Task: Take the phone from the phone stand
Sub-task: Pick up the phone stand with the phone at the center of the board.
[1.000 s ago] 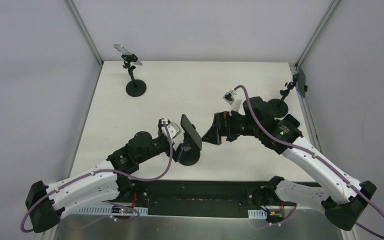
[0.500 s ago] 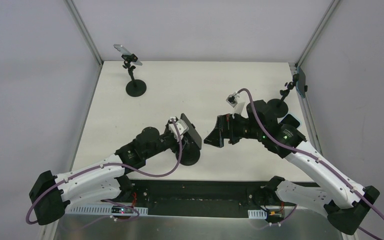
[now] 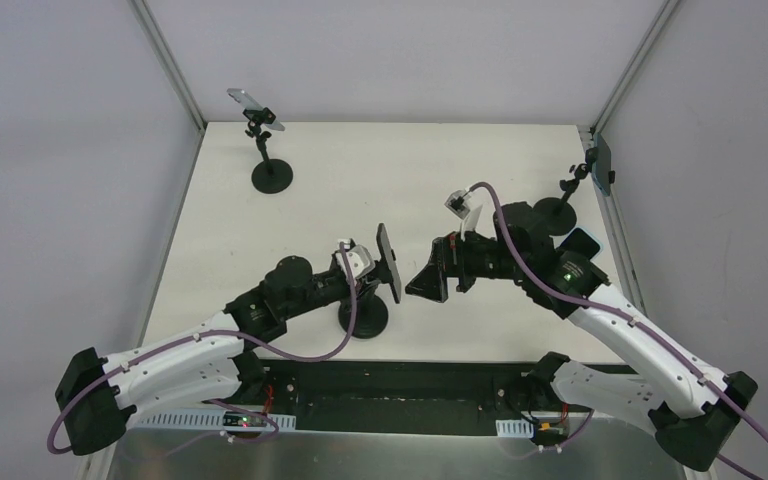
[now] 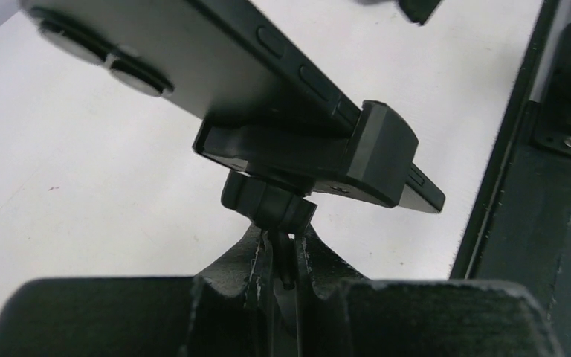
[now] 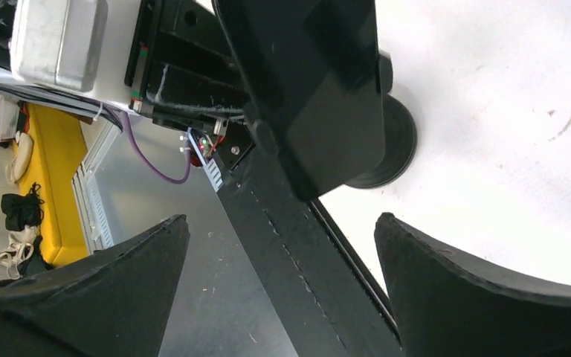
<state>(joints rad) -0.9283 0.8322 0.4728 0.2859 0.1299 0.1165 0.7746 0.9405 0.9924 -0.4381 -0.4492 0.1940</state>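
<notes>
White table (image 3: 290, 240) carries the phone stand (image 3: 363, 320) — plus a far-left stand (image 3: 271, 178) and far-right stand (image 3: 560, 207).

You'll find the phone (image 4: 193, 67) back smooth and matt dark, with glossy camera lenses (image 4: 137, 74). The phone stand (image 4: 305, 160) looks like matt black plastic. The counter (image 4: 82, 171) is matt white and faintly scuffed. The right claw (image 5: 281, 222) fingers (image 5: 476, 297) are matt black and slightly grainy.

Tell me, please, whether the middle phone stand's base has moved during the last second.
Yes: the phone stand's base has slid slightly left along the near edge of the table.
</notes>
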